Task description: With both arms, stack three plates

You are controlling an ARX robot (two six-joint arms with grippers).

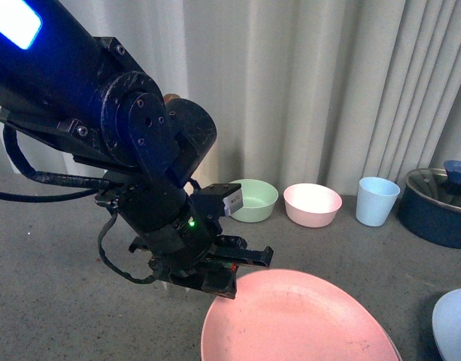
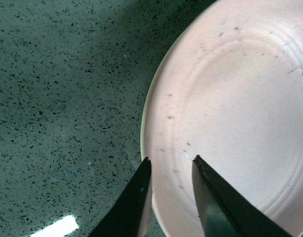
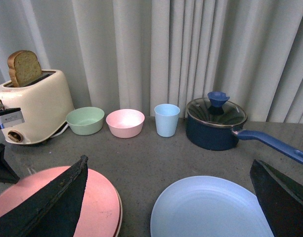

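Observation:
The pink plate [image 1: 298,320] sits low at the front of the grey table. My left gripper [image 1: 215,274] is open at its near-left rim. In the left wrist view the two fingers [image 2: 171,163] straddle the edge of the pink plate [image 2: 230,108]. In the right wrist view a cream edge [image 3: 120,210] shows just under the pink plate [image 3: 92,207]; I take it for the cream-beige plate. The light blue plate [image 3: 210,210] lies flat to its right, also at the front view's right edge [image 1: 454,323]. My right gripper [image 3: 168,163] is open and empty, above the gap between the plates.
Along the curtain stand a cream toaster with bread [image 3: 30,106], a green bowl [image 1: 253,199], a pink bowl [image 1: 312,204], a light blue cup [image 1: 377,201] and a dark blue pot with glass lid [image 1: 438,207], its handle [image 3: 275,143] pointing right.

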